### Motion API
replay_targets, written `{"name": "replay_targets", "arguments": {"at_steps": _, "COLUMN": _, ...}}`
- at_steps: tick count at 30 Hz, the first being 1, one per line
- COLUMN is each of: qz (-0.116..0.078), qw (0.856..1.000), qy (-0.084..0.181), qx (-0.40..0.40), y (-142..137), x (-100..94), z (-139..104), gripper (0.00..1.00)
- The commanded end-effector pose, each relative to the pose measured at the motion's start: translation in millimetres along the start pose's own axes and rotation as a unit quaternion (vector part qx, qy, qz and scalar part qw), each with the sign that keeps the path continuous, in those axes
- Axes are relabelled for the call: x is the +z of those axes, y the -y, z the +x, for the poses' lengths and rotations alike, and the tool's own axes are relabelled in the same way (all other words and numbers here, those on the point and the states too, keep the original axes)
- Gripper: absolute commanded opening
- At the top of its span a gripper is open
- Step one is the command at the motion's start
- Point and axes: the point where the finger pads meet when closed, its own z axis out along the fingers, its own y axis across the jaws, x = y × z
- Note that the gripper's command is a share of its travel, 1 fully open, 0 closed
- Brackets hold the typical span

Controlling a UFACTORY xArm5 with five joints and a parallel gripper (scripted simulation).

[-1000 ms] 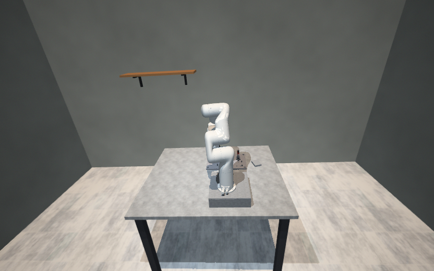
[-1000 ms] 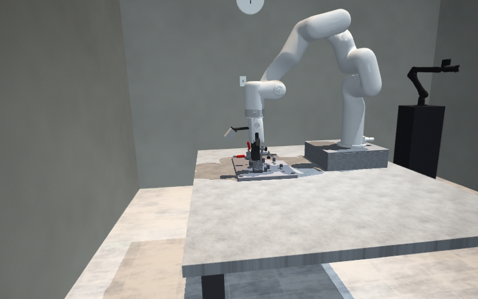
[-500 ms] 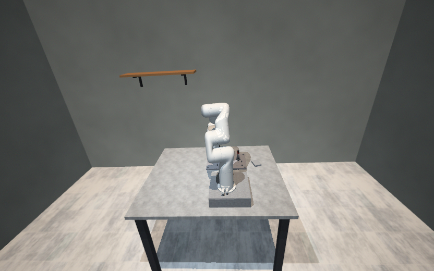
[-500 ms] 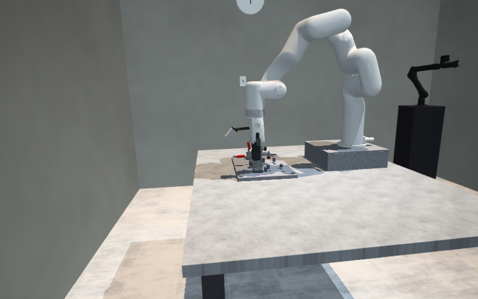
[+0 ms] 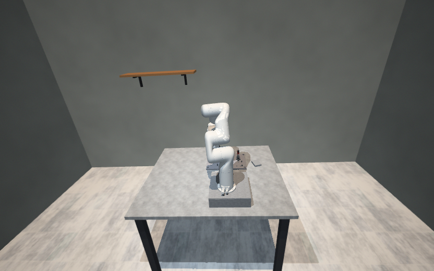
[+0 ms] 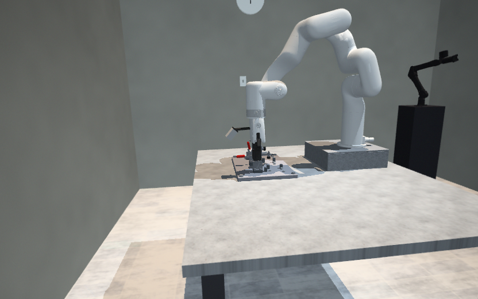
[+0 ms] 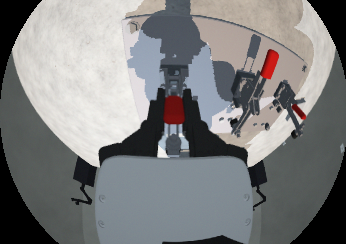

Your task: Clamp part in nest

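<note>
A white robot arm (image 6: 330, 37) stands on a grey block (image 6: 378, 157) on a grey table (image 6: 307, 223) and reaches down over a flat fixture plate (image 6: 289, 173) at the table's far left in the exterior view. In the wrist view, the gripper (image 7: 174, 115) sits at frame centre with its 2 dark fingers pressed in on a small red clamp handle (image 7: 174, 110), so it is clamped on that handle rather than on the part. The linkage of this clamp (image 7: 174, 77) runs straight up the frame from the handle. 2 other clamps show at the right of the wrist view, one with an upright red handle (image 7: 269, 65), one with a smaller red handle (image 7: 300, 113) lower right. In the top view, a small grey slab that is probably the part (image 5: 256, 163) lies on the table just right of the fixture, touching neither it nor the gripper. No part is visible in the nest under the gripper. My judgement is that the handle is being swung to open this nest's clamp, a step well before loading. The relation that matters next: the part lies off to the side of the gripper, beyond the fixture's edge; its long axis appears slanted to the plate's edges, though it is too small to be sure
</note>
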Motion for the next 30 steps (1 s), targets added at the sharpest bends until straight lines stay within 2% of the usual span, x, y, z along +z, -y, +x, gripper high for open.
{"name": "replay_targets", "arguments": {"at_steps": 1, "qz": 0.001, "qw": 1.000, "qy": -0.002, "qx": 0.000, "y": 0.4, "x": -1.6, "z": 1.4, "gripper": 0.00}}
{"name": "replay_targets", "arguments": {"at_steps": 9, "qz": 0.001, "qw": 1.000, "qy": -0.002, "qx": 0.000, "y": 0.4, "x": -1.6, "z": 1.4, "gripper": 0.00}}
{"name": "replay_targets", "arguments": {"at_steps": 10, "qz": 0.001, "qw": 1.000, "qy": -0.002, "qx": 0.000, "y": 0.4, "x": -1.6, "z": 1.4, "gripper": 0.47}}
{"name": "replay_targets", "arguments": {"at_steps": 30, "qz": 0.001, "qw": 1.000, "qy": -0.002, "qx": 0.000, "y": 0.4, "x": -1.6, "z": 1.4, "gripper": 0.47}}
